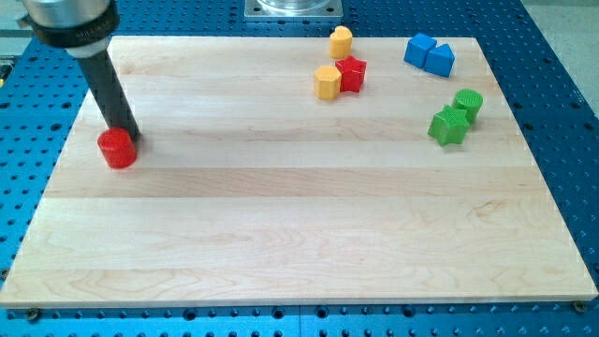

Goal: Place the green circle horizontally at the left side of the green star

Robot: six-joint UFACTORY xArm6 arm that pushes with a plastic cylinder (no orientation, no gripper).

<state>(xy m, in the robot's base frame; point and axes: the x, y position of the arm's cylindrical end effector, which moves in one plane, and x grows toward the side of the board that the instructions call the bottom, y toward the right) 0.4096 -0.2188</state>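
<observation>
No container is seen on the wooden worktop [299, 225]; the blocks lie directly on its boards. The green circle [468, 102] is found near the view's right edge, touching or nearly touching the green star [448, 125], and it sits to the star's upper right rather than on its left. A wide stretch of bare wood is left open to the view's left of the green pair, and the whole lower half of the worktop is free for sliding.

Toward the view's top, two blue blocks [430, 53] are set close together, above the green pair and apart from it. Further left, a red star-like block [351, 73] is pressed against a yellow block [328, 82], with a second yellow block [341, 41] just above them.

The tool is a plain dark rod with nothing that opens or shuts. My tip [124, 132] is placed at the far left of the worktop, against the upper edge of a red cylinder [118, 148], well apart from the green blocks.
</observation>
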